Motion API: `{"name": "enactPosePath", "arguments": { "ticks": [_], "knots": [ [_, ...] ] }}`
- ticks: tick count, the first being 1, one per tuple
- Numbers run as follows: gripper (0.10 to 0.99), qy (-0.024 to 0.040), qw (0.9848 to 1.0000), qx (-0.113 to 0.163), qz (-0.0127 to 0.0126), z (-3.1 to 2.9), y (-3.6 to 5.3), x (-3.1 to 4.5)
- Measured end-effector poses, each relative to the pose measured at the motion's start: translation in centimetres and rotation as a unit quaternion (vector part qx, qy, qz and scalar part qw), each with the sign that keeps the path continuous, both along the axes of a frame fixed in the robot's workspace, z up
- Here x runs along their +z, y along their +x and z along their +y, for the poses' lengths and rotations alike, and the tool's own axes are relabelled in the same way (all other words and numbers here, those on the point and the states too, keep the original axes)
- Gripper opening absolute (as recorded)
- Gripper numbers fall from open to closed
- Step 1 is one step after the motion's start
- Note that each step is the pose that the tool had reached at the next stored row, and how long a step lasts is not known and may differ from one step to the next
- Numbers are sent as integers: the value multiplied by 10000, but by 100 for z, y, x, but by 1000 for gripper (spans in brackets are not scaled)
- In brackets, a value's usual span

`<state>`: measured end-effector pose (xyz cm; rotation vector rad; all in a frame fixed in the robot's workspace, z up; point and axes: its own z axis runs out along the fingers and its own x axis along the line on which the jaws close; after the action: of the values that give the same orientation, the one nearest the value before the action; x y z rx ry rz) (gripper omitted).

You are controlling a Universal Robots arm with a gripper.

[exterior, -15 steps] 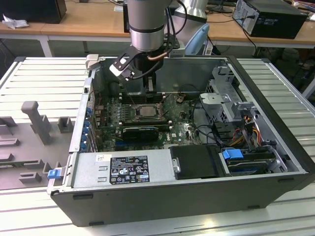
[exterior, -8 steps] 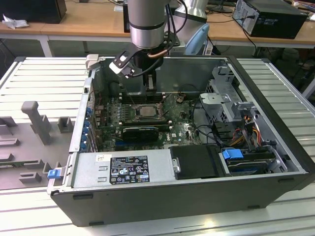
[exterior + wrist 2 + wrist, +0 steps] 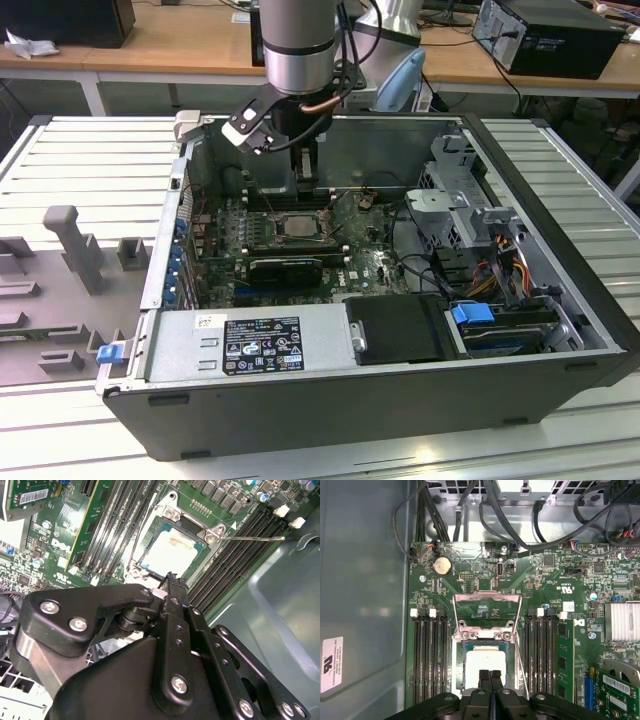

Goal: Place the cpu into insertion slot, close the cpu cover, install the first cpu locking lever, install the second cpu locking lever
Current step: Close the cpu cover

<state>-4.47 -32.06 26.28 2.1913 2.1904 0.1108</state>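
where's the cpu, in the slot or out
In: the cpu lies flat, pale face up, inside the insertion slot, in both wrist views.

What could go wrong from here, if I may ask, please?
The shut pincer hangs above the cpu; a hard descent could mar its pale face. A thin locking lever juts loose across the memory slots; a slipped push might scrape them or leave the lever unlatched.
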Motion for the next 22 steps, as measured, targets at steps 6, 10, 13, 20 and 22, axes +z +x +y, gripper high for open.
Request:
{"name": "enactPosePath", "arguments": {
  "ticks": [6, 10, 13, 20, 22],
  "knots": [
    [106, -7, 10000, 0, 0, 1, 0, 44],
    [106, -7, 10000, 0, 0, 1, 0, 72],
    [106, -7, 10000, 0, 0, 1, 0, 94],
    [106, -10, 10000, 0, 0, 2, 0, 160],
    [106, -9, 10000, 0, 0, 2, 9, 165]
  ]
}}
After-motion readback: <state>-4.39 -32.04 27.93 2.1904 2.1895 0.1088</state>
